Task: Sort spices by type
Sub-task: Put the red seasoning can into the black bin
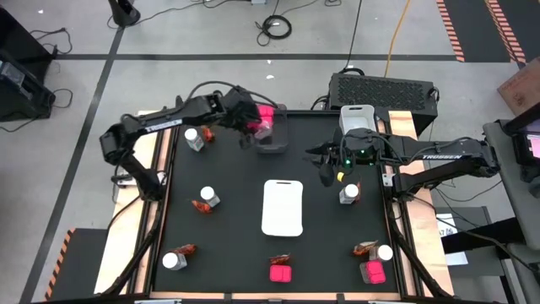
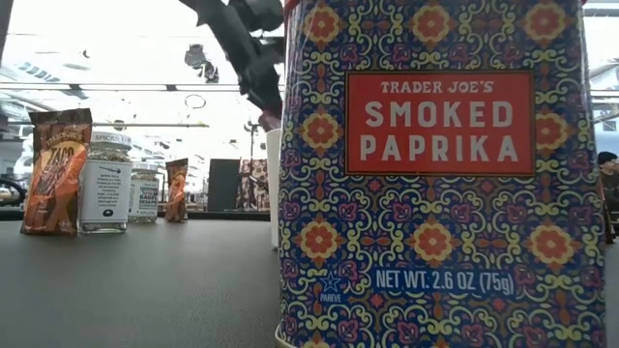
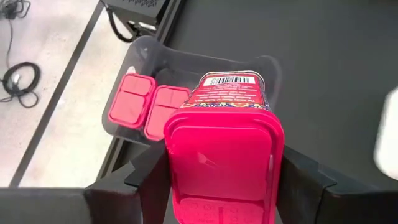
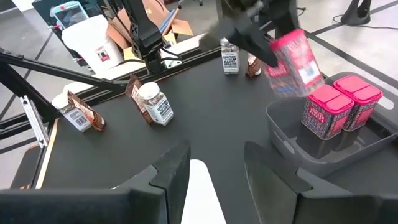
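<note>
1. At the near edge of the bench (image 1: 236, 181) sit two pink boxes (image 1: 280, 272) that are not sorted yet. One more is at (image 1: 372, 272). A red-orange packet (image 1: 281, 258) lies just beside the first box.
2. Small jars (image 1: 208, 196) with white caps and more packets are spread around the bench. A flat white tray (image 1: 283, 207) lies in the middle.
3. The right claw (image 1: 327, 171) hovers over the bench near a jar (image 1: 349, 194). Its fingers are apart and hold nothing.
4. At the far side, the left claw (image 3: 217, 180) is clenched on a pink box (image 3: 224, 140). It holds the box tilted in the air, over the grey bin (image 4: 292, 134).
5. Two pink boxes (image 4: 341, 106) already stand in that bin.
6. The held box could bump the two inside and knock them over, because the free spot looks tight.
7. If the claw lets go while the box is tilted, the box could tip or land on the bin's wall and fall out.
</note>
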